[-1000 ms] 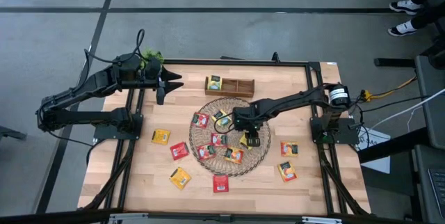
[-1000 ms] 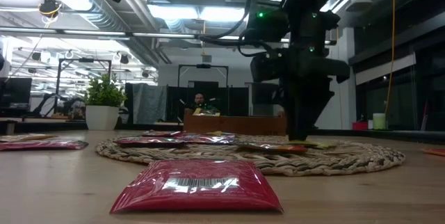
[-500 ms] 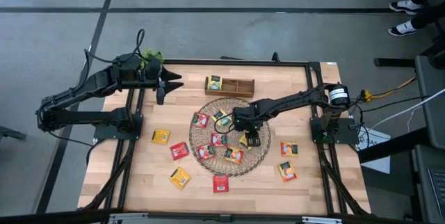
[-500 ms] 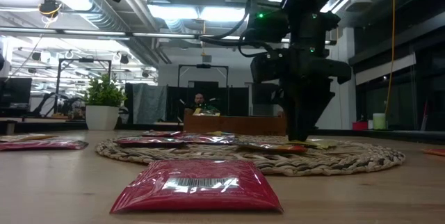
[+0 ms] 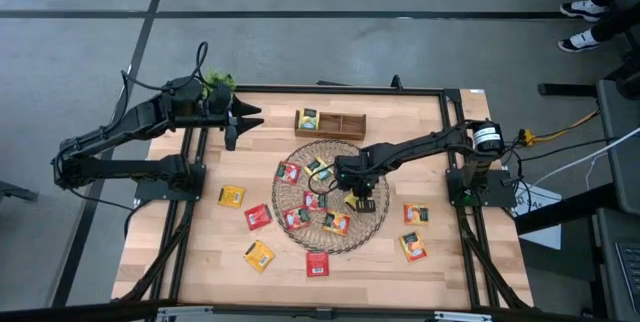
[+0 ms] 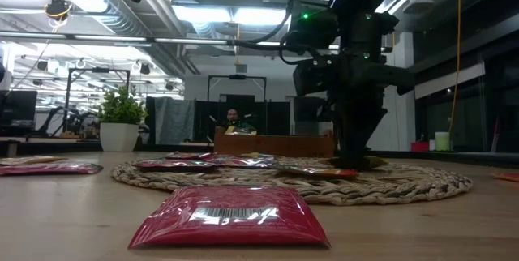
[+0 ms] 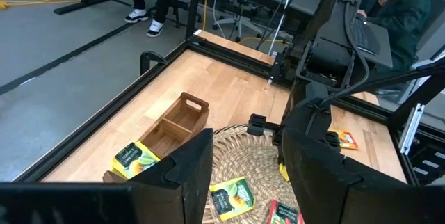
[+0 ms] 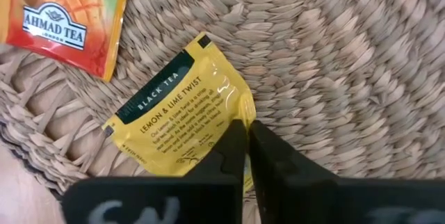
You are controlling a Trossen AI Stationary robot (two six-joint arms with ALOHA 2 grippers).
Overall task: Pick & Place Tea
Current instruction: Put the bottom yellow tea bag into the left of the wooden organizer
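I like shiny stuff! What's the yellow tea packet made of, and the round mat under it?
The yellow tea packet looks like glossy foil or coated paper: light glints off its crinkles. The right gripper pinches its edge. The round mat looks like woven wicker or straw, matte, with braided strands showing.

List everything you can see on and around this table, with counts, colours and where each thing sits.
wicker mat: one, tan, table centre
wooden box: one, brown, just beyond the mat
boxed sachet: one, yellow-green, in the box's left end
sachets on the mat: about six, red, orange and yellow
sachets on the bare table: six; yellow, red and yellow left of the mat, one red in front, two orange to its right
plant: one, green, far-left corner
person's shoes: white and dark, on the floor, far right
left hand: open, empty, raised near the plant
right hand: shut on the yellow lemon sachet, on the mat
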